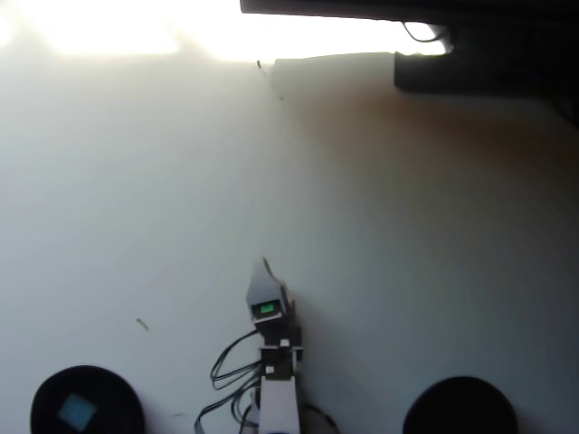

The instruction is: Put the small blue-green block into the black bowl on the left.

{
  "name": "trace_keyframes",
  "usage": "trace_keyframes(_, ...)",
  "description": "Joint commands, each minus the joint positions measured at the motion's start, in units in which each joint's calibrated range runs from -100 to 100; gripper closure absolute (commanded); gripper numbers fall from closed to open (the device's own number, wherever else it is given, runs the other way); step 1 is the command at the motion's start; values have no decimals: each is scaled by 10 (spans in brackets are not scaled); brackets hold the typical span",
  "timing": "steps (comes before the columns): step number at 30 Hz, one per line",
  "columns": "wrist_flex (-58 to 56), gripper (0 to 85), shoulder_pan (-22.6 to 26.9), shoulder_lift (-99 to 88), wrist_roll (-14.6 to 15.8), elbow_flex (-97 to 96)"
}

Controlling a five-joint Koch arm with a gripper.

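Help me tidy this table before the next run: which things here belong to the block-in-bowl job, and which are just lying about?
Belonging to the job:
- small blue-green block, lying inside the bowl
- black bowl at lower left
- gripper, empty, at centre

Just lying about:
- second black bowl at lower right
- dark box at the table's far edge

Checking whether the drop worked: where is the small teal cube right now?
In the overhead view, the small teal cube lies inside the round matte black bowl at the bottom-left corner, left of the arm.
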Motion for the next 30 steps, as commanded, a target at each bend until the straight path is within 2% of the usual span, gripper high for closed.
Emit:
trace_keyframes(1, 36, 373, 0, 17, 0, -7)
trace_keyframes(5, 94, 375, -1, 51, 3, -41)
trace_keyframes(12, 98, 372, 27, 106, 5, -50)
trace_keyframes(18, 117, 375, 21, 164, 18, -29)
trace_keyframes(21, 153, 372, 21, 227, 82, -30)
trace_keyframes(24, 158, 371, 9, 227, 95, -33)
trace_keyframes(27, 171, 369, -2, 230, 138, -35)
trace_keyframes(30, 171, 369, -7, 230, 140, -35)
